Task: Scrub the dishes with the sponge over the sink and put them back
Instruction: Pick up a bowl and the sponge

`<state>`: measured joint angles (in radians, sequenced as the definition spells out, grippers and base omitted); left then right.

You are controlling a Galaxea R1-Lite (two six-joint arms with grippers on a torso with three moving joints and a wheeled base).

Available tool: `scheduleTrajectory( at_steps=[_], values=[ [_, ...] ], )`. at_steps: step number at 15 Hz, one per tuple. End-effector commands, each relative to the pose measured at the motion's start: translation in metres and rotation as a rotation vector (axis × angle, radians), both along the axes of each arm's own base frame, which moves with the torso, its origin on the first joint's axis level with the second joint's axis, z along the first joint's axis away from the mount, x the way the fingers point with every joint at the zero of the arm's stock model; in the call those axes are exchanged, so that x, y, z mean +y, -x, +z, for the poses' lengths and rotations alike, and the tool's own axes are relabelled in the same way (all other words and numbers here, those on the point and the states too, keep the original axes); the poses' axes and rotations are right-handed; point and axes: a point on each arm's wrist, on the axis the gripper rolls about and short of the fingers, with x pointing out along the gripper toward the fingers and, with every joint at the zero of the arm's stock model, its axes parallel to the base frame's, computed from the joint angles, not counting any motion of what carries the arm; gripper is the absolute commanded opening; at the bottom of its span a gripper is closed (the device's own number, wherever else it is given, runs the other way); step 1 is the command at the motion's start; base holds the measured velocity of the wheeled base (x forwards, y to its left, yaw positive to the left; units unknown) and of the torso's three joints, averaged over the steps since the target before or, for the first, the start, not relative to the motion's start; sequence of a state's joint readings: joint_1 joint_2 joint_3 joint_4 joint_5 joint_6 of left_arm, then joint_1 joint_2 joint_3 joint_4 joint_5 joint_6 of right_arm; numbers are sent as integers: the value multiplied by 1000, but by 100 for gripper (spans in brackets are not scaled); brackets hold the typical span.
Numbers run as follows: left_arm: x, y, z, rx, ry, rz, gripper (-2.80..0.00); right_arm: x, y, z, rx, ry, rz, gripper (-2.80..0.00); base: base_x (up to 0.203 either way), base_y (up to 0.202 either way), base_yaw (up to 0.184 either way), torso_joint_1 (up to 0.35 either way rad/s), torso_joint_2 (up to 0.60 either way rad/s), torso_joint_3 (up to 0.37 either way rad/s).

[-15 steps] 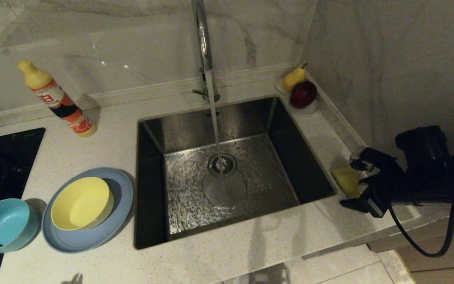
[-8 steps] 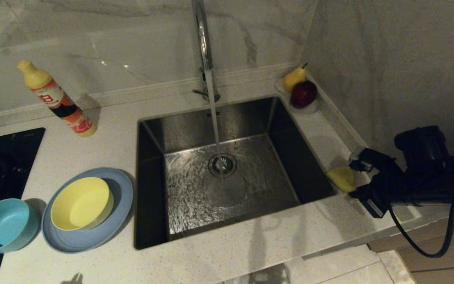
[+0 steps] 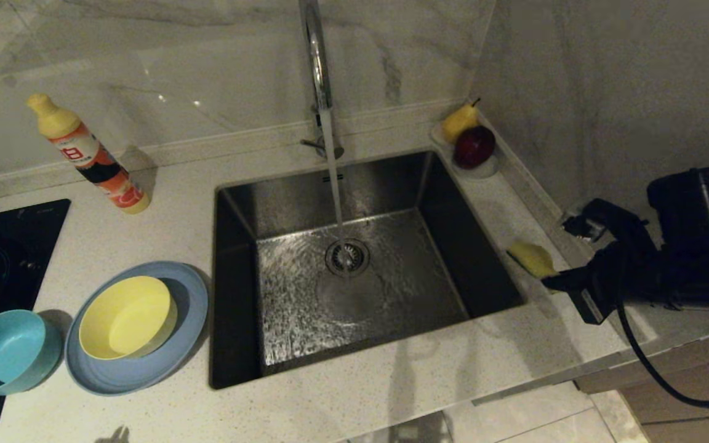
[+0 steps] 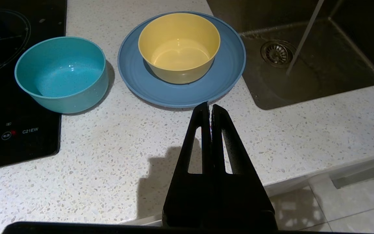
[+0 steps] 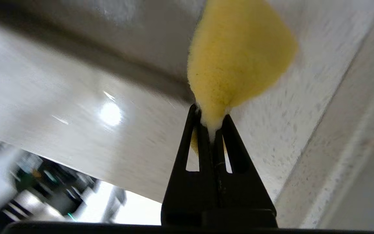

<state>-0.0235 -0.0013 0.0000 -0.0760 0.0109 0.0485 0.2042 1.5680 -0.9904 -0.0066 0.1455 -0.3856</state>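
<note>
- Three dishes sit on the speckled tabletop (image 3: 164, 227) to the left of the sink (image 3: 360, 295): a pale blue-grey plate (image 3: 139, 369), a yellow bowl (image 3: 127, 317) standing inside that plate, and a teal-blue bowl (image 3: 4, 351) just beside the plate, partly over the edge of a black cooktop (image 3: 4, 246).
- The right hand (image 3: 548, 282) is clenched on the sponge (image 3: 532, 258), pinching one end so that the yellow foam bulges out past the fingertips in the right wrist view (image 5: 239, 61).
- The sponge is lifted off the tabletop, at the right rim of the sink, yellow side up and a dark edge showing below it.
- Water runs from the tall chrome tap (image 3: 316, 61) in a thin stream onto the drain strainer (image 3: 347, 256), and the basin floor is wet and rippled.
- The left hand (image 4: 210, 109) is clenched on nothing, fingers pressed together, hovering over the front of the tabletop just short of the plate.
- An orange and white bottle with a yellow cap (image 3: 87, 154) leans at the back left.
- A yellow pear (image 3: 458, 122) and a dark red apple (image 3: 472, 146) rest together on a small dish in the back right corner.
</note>
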Motion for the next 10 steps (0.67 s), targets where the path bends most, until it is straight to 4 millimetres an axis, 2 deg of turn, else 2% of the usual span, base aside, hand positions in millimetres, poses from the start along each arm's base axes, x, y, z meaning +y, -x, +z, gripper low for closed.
scheduleTrajectory(
  at_steps=[1, 3, 7, 10],
  values=[
    [0, -2, -9, 30, -1, -1, -280, 12, 26, 32, -80, -112, 20, -280, 0, 0, 0, 0, 0, 0],
    [0, -2, -9, 30, -1, -1, -280, 30, 43, 43, -82, -204, 64, -280, 0, 0, 0, 0, 0, 0],
    [0, -2, -9, 30, -3, 0, -280, 57, 92, 70, -50, -453, 168, -280, 0, 0, 0, 0, 0, 0],
    [0, -2, -9, 30, -1, 0, -280, 73, 125, 76, 33, -564, 268, -280, 0, 0, 0, 0, 0, 0]
  ],
)
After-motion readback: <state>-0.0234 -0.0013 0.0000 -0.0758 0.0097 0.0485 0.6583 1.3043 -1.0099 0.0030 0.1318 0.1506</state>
